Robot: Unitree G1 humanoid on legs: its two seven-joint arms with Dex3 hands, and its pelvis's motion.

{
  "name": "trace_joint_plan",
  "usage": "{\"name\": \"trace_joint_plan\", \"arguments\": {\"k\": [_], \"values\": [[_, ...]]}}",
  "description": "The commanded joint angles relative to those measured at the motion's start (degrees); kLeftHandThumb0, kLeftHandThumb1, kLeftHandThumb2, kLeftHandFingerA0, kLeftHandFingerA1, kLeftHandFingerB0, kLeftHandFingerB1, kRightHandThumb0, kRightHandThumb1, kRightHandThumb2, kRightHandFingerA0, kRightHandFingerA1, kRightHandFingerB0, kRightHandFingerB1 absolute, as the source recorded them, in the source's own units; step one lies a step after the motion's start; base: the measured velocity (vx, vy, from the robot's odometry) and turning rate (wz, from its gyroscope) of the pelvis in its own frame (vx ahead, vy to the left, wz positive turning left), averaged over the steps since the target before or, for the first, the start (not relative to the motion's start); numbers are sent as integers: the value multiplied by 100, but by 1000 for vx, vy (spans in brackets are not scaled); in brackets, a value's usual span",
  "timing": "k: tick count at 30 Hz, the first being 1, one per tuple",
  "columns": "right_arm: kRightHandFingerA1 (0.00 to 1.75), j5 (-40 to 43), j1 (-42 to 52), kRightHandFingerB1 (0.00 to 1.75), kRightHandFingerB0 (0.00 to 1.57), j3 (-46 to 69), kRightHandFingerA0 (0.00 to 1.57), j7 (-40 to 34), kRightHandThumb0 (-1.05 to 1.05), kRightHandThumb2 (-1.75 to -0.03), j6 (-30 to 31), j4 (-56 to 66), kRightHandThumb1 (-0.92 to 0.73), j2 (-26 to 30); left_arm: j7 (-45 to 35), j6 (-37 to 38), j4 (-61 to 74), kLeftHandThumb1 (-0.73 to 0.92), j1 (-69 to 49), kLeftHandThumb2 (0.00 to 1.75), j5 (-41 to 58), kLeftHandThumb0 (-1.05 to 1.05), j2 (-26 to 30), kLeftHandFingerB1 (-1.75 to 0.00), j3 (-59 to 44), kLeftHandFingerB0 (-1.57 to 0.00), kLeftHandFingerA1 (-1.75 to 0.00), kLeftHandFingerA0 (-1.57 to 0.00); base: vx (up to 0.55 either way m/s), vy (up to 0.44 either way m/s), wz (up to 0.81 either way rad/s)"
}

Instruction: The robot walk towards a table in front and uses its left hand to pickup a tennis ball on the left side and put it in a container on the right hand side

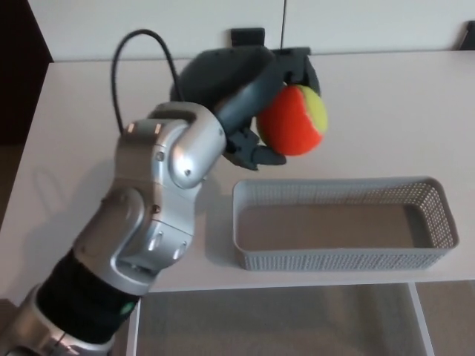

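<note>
Left robot hand is clamped on the orange and yellow-green felt tennis ball: black fingers wrap over its top and back, and one thick finger hooks under its lower left side. The ball is off the white surface, held in the air. In the head view it sits just past the far rim of the grey perforated plastic rectangular basket, toward the basket's left end. It is not inside the basket and not touching it. The orange side faces the camera, with the yellow-green patch at upper right. The silver left arm comes in from bottom left, its black sleeve at the lower edge, and it covers the surface's left-centre. A black cable loops up from the wrist area. The basket lies flat on the right half of the surface, long side parallel to the near edge and close to it. A small black block sits at the surface's far edge by the wall. Right robot hand isn't in frame.
</note>
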State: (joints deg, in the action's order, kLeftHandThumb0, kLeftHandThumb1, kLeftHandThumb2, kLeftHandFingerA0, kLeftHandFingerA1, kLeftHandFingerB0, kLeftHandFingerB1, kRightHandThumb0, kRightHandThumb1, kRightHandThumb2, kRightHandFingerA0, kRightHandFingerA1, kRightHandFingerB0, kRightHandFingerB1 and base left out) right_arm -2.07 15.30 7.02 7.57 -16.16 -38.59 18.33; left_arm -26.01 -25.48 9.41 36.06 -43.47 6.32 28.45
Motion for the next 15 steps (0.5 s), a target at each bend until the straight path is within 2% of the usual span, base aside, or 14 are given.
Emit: {"name": "trace_joint_plan", "arguments": {"k": [1,2,3,4,7,8,9,10,11,12,13,14,15], "values": [[47,-185,-42,42,51,-62,55,-128,-38,-56,-13,-56,-54,117,76,-293,-151,69,-7,63,-262,-29,-197,-62,218,-80,-138,-82,0,0,0],[46,-211,-34,42,50,-83,55,-140,-38,-56,-8,2,-54,118,79,-342,-173,73,-62,66,-265,-25,-261,-83,258,-82,-160,-80,0,0,0],[46,-217,-28,42,50,-89,55,-149,-38,-56,39,55,-54,110,75,-382,-177,73,-94,66,-278,-25,-289,-83,283,-82,-160,-80,0,0,0],[46,-209,-30,41,50,-89,54,-145,-39,-56,96,87,-54,102,61,-417,-187,77,-119,67,-282,-21,-307,-58,300,-82,-155,-81,0,0,0],[45,-153,-52,41,50,-74,54,-98,-39,-56,308,175,-54,79,76,-433,-227,79,-237,67,-271,-25,-332,-64,344,-82,-159,-77,0,0,0],[46,-129,-46,41,49,-66,54,-69,-39,-56,336,210,-54,76,120,-396,-265,74,-277,65,-298,-25,-324,-55,377,-75,-151,-77,0,0,0],[46,-122,-41,41,49,-62,54,-58,-39,-56,348,230,-54,74,138,-382,-280,74,-291,65,-313,-25,-321,-55,390,-75,-151,-77,0,0,0],[45,-80,-80,41,50,-40,54,-38,-39,-56,444,242,-53,57,240,-227,-367,71,-352,64,-290,-28,-287,-64,429,-76,-157,-76,0,0,0],[46,-87,-84,41,50,-42,55,-52,-38,-56,474,262,-53,49,276,-176,-391,74,-388,61,-282,-28,-272,-108,441,-70,-170,-76,0,0,0],[46,-96,-84,41,50,-46,55,-64,-38,-56,488,275,-53,44,296,-150,-401,74,-410,61,-277,-28,-262,-108,448,-70,-170,-76,0,0,0],[46,-101,-86,42,50,-49,55,-71,-38,-56,516,298,-53,36,305,-124,-428,59,-435,90,-278,-37,-237,-114,468,-69,-136,-104,0,0,0],[46,-96,-87,42,50,-47,55,-64,-38,-56,538,315,-53,33,293,-123,-447,59,-439,90,-286,-37,-216,-114,486,-69,-136,-104,0,0,0],[46,-103,-85,42,51,-55,55,-61,-39,-56,563,345,-53,34,304,-100,-514,75,-459,61,-282,-21,-189,-136,504,-60,-168,-74,0,0,0]]}}
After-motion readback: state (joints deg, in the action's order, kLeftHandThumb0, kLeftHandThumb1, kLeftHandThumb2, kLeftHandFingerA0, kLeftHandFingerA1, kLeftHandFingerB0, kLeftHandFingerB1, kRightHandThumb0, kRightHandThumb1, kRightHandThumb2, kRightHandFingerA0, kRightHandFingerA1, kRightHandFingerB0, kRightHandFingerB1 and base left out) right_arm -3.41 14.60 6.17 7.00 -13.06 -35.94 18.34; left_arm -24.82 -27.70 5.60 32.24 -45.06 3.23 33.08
